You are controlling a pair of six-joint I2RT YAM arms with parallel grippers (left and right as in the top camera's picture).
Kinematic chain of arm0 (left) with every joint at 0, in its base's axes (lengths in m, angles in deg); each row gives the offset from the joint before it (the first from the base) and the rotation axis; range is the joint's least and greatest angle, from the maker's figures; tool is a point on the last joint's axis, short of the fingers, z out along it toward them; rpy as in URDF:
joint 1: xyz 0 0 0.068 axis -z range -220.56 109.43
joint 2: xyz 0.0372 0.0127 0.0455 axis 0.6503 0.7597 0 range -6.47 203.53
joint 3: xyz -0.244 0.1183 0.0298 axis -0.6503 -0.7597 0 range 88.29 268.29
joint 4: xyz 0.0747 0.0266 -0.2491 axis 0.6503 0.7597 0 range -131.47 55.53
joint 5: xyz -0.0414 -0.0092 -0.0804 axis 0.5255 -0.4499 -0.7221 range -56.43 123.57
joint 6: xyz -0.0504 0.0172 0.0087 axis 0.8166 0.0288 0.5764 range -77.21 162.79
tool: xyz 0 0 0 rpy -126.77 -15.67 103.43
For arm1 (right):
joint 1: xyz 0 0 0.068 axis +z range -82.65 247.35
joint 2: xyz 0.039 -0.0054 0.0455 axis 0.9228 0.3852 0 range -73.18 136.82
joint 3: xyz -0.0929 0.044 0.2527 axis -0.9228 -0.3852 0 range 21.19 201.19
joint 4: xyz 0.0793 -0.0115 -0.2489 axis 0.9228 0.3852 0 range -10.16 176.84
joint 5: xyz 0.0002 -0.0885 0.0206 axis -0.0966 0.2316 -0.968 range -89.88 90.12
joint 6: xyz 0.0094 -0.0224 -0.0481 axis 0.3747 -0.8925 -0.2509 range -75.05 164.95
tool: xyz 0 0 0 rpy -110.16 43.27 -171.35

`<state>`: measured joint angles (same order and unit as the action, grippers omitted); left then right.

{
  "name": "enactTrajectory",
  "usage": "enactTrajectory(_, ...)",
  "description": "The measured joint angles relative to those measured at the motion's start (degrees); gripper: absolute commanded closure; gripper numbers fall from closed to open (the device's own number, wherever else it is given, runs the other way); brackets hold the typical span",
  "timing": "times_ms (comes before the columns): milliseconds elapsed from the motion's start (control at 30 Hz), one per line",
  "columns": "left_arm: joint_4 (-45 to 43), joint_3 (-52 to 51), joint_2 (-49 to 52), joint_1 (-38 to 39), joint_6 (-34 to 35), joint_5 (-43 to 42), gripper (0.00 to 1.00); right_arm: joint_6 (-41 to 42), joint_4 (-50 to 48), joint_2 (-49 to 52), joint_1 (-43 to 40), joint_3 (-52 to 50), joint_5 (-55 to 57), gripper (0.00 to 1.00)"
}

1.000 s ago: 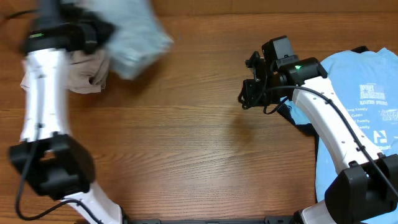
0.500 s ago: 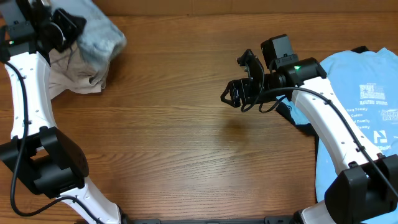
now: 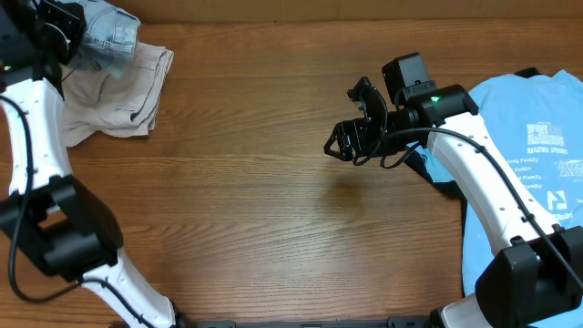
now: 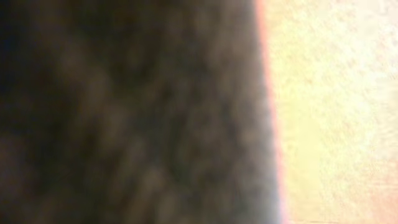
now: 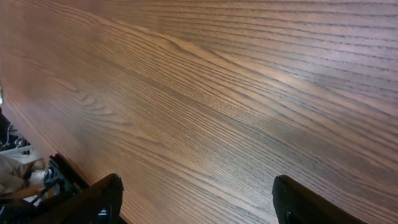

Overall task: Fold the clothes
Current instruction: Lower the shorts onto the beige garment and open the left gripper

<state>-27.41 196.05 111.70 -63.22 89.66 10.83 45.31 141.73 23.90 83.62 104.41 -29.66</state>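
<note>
Step in hand, as judged: stack the denim jeans (image 3: 107, 32) on the beige trousers (image 3: 123, 91) at upper left of the overhead view. The left gripper (image 3: 56, 20) is closed narrow, apparently on a denim fold. Lower until the fabric rests flat, then release, so the trousers are not dragged. The right gripper (image 3: 348, 117) stands wide and empty over bare desk (image 3: 273, 228), beside the sky-blue T-shirt (image 3: 524, 137) at right. The left wrist view shows blurred dark fabric and a bright pale area at right. The frame corner cuts off the left fingers. A black garment (image 3: 453, 189) shows only as an edge under the T-shirt.
</note>
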Motion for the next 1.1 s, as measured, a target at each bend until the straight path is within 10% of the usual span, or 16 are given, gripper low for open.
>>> enactTrajectory(467, -25.0, 0.0, 13.8, 1.3, 7.2, -16.8, 0.96, 0.1, 1.6, 0.0, 0.0, 0.0, 0.0, 0.19)
enactTrajectory(833, 0.3, 0.0, 13.8, -1.8, 0.6, -14.7, 0.94, 1.2, 1.8, 0.0, 0.0, 0.0, 0.0, 0.20)
enactTrajectory(1100, 2.3, 0.1, 13.8, -7.3, -5.2, -17.7, 0.78, 1.1, 1.8, 0.0, 0.0, 0.0, 0.0, 0.20)
